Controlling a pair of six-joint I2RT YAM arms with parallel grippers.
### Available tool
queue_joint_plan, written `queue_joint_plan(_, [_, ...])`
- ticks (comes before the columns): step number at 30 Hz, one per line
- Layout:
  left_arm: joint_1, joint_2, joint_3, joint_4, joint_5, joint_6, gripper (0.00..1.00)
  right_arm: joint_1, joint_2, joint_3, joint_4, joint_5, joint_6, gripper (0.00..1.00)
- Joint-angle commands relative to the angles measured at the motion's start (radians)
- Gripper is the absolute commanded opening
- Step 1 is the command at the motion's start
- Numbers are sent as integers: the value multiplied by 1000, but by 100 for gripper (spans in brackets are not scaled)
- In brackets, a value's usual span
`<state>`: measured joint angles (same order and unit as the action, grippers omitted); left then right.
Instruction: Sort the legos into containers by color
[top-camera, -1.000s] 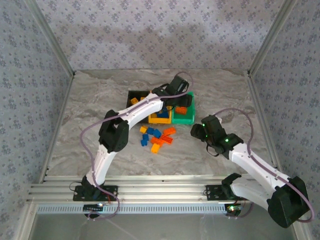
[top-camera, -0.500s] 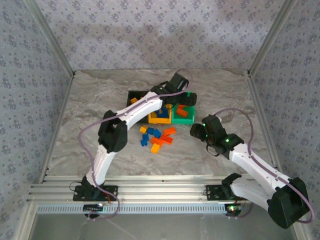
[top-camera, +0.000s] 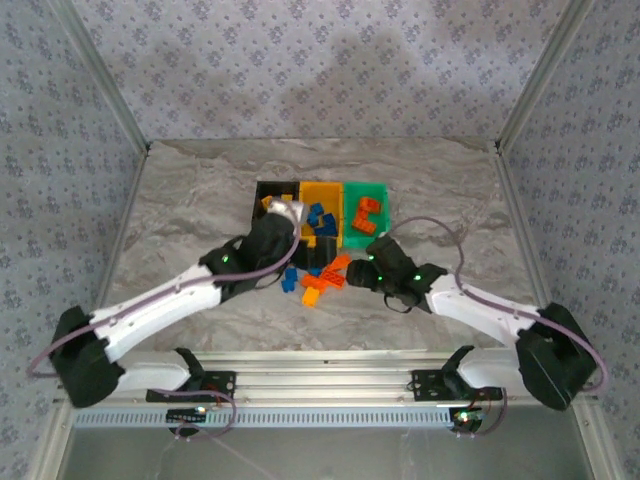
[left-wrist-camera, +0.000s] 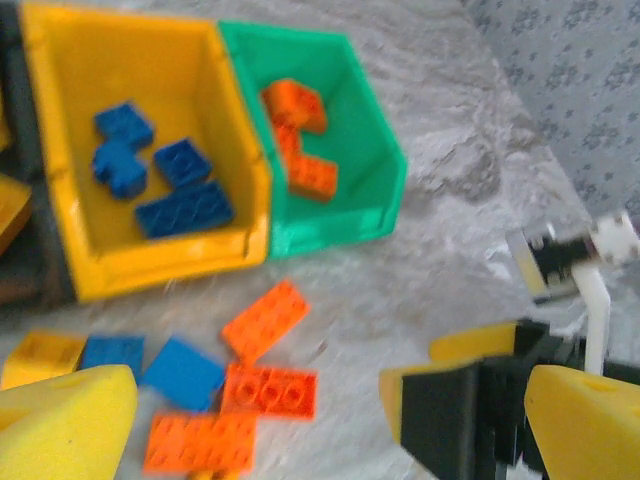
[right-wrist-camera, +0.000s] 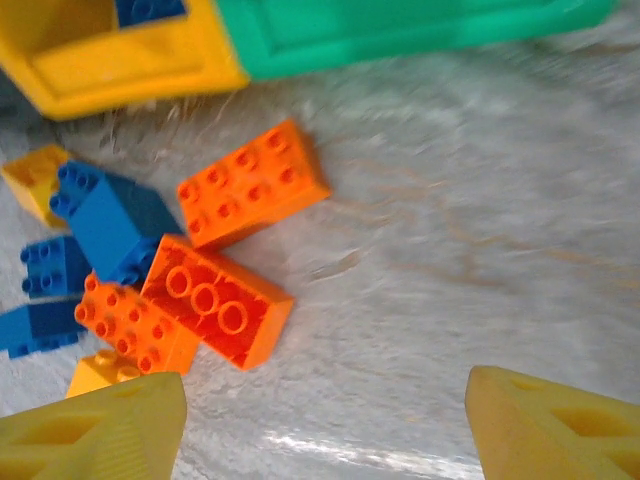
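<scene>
On the marble-patterned table (top-camera: 180, 220) three bins stand side by side in a row near the middle, slightly toward the far edge. The black bin (top-camera: 262, 190) is the leftmost, and a yellow-orange brick (top-camera: 267, 203) shows in it beside the left arm's wrist. The left gripper (left-wrist-camera: 330, 400) hangs over the table just on the near side of the bins, its yellow fingers (left-wrist-camera: 60, 425) spread wide with nothing between them. Next in the row is the yellow bin (left-wrist-camera: 165, 262), touching the black one, with four blue bricks (left-wrist-camera: 185, 210) lying in it. In front of it, toward the near edge, the loose legos (top-camera: 315, 282) lie in a small scatter of blue, yellow-orange and red-orange pieces. The green bin (left-wrist-camera: 375, 165) closes the row on the right, against the yellow one, and holds a few red-orange bricks (left-wrist-camera: 310, 175). The right gripper (right-wrist-camera: 325, 400) hovers at the right side of the scatter, its fingers apart and empty. Just beyond it lie a studs-up orange brick (right-wrist-camera: 250, 185) and an overturned orange brick (right-wrist-camera: 215, 315).
</scene>
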<state>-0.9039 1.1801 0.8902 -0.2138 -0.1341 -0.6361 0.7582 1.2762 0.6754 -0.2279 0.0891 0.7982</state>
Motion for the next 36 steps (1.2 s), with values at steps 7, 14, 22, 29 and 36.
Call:
queue_joint_plan(7, [-10, -375, -313, -119, -134, -176, 99, 80, 246, 156, 40, 74, 50, 75])
queue_joint_plan(14, [-10, -477, -368, -174, -168, -197, 99, 79, 373, 275, -117, 174, 58, 72])
queue_joint_plan(22, [-9, -512, -386, -189, -196, -189, 100, 100, 437, 278, -214, 201, 92, 65])
queue_joint_plan(29, [-8, -536, -394, -197, -211, -180, 99, 110, 365, 187, -286, 235, 167, 63])
queue_joint_plan(36, [-6, -558, -409, -208, -213, -184, 99, 115, 174, 82, -398, 272, 226, 63])
